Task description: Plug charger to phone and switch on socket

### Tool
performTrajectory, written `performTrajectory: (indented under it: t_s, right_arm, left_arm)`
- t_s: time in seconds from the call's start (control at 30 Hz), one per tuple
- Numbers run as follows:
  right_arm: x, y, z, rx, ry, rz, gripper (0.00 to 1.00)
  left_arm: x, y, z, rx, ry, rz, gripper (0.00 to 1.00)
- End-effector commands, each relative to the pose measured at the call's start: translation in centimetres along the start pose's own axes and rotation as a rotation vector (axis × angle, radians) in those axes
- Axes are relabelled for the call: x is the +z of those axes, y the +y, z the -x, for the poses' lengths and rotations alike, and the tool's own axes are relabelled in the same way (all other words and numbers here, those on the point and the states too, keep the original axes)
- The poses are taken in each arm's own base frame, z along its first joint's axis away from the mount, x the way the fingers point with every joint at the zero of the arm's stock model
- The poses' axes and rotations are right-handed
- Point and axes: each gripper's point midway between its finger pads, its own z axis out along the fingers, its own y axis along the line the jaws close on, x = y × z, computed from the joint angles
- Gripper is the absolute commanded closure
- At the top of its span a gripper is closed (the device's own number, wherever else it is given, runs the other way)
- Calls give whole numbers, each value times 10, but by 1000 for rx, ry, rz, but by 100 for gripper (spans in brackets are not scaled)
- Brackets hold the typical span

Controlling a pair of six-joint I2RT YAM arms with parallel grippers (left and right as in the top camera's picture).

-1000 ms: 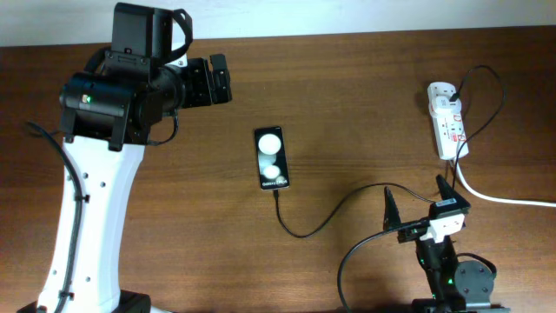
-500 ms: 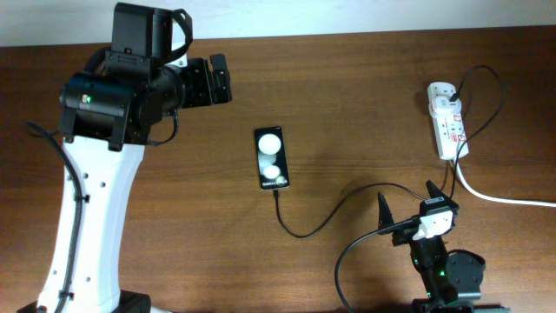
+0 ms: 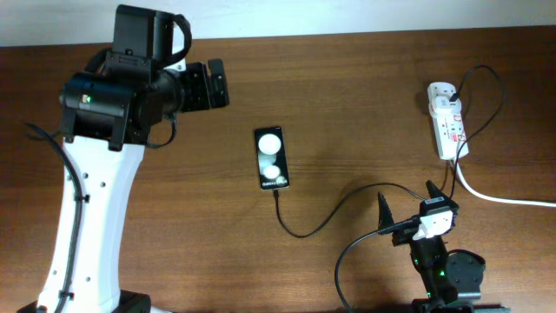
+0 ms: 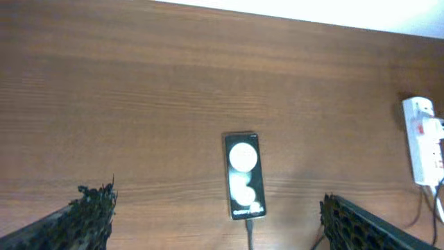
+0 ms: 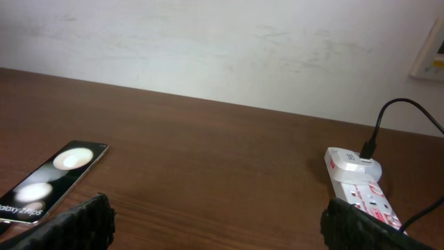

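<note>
Item: slim black rectangular smartphone [image 3: 271, 158], glossy face up with two round white glare spots; lies flat near the middle of the brown wooden table [image 3: 347, 87], long axis running away from the robot, lettered end nearest it.

Attached: thin black charger cable [image 3: 321, 222]; its tip meets the phone's near end and looks seated in the port (the joint is too small to confirm); the slack curls toward the right arm, passes close to that arm's fingers, then loops up to the strip; the slack probably leaves the phone free of any pull.

Item: white elongated power strip [image 3: 447, 120] with small red-marked switches, at the table's far right, well apart from the phone; one white charger adapter sits in its far outlet, with the black cable plugged into it; thick white power cord [image 3: 504, 198] leaves its near end toward the right edge; switch position cannot be read.

Containers: none proper; only the outlet and the port hold anything, as noted.

Tools: right gripper [image 3: 406, 193], jaws spread wide, empty, low at the near edge and facing the strip, well placed for pressing a switch; left gripper [image 3: 223, 80], jaws spread wide, empty, raised over the far left, clear of the work.

Judgement: plugging appears done; switching on remains.
</note>
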Motion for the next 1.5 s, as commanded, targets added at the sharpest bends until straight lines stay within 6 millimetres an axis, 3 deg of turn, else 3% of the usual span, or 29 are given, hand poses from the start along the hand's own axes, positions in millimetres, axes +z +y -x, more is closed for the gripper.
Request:
performTrajectory:
  t_s: [0.0,0.17,0.33,0.6,0.83,0.97,1.3,1.4,1.47]
  right_arm:
    - [0,4,-1,-3,-2,19,1]
    - [0,4,-1,-4,-2,19,1]
    - [0,4,-1,-4,-2,19,1]
    - [0,4,-1,-3,-2,19,1]
    - [0,4,-1,-4,-2,19,1]
    - [0,4,-1,-4,-2,19,1]
    - [0,4,-1,-3,-2,19,1]
    - [0,4,-1,-3,-2,19,1]
    - [0,4,-1,-3,-2,19,1]
  left_arm:
    - [-4,9,5,-6,-24,42,1]
    - [-15,21,2,-7,-53,101,1]
    - [1,36,-14,49,-160,91,1]
    - [29,61,-84,138,-327,77,1]
    - [57,104,-169,91,-588,78,1]
    - [69,113,-204,88,-719,54,1]
    - [62,137,-226,47,-714,126,1]
    - [37,138,-211,36,-840,126,1]
    - [38,138,-211,36,-837,128,1]
